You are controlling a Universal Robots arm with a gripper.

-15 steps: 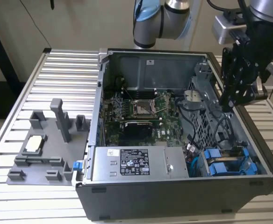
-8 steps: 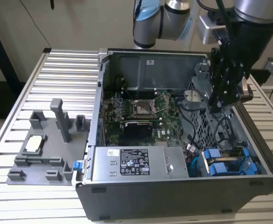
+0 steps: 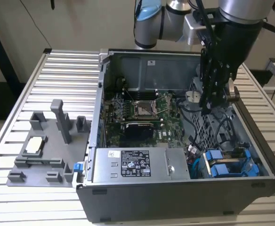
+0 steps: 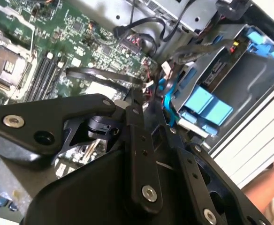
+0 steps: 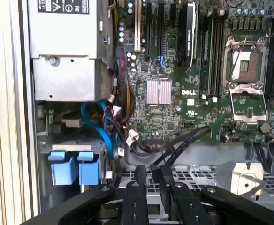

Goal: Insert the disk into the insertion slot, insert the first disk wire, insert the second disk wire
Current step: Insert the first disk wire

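**Gripper above the cage, blue-framed drives seated in the bay**

The gripper (image 3: 207, 108) hangs inside the open computer case (image 3: 175, 207), over the perforated grey metal cage (image 5: 198, 177). I cannot tell whether its fingers are open or closed. In the exterior view, two blue-framed drives (image 3: 217, 167) sit at about 5 o'clock from the gripper, well apart from it. They lie side by side in the insertion slot (image 4: 249, 79), a bay of folded grey sheet metal. The task's drive is judged to be one of the two; which one I cannot tell.

Such a drive should be rigid and dense, with slick metal faces. Its blue plastic frame looks thin and a little springy. The blue end tabs facing out of the bay are likely the safest place to hold it.

A flat blue cable (image 5: 103, 129) loops just beside the bay, and round black cables (image 5: 174, 143) cross the green motherboard (image 5: 174, 117). Both kinds are limp, so they are probably best pinched at the hard connector rather than along the lead.

At 9 o'clock from the case, a moulded grey plastic fixture (image 3: 57, 122) stands on the ribbed aluminium surface (image 3: 62, 80).
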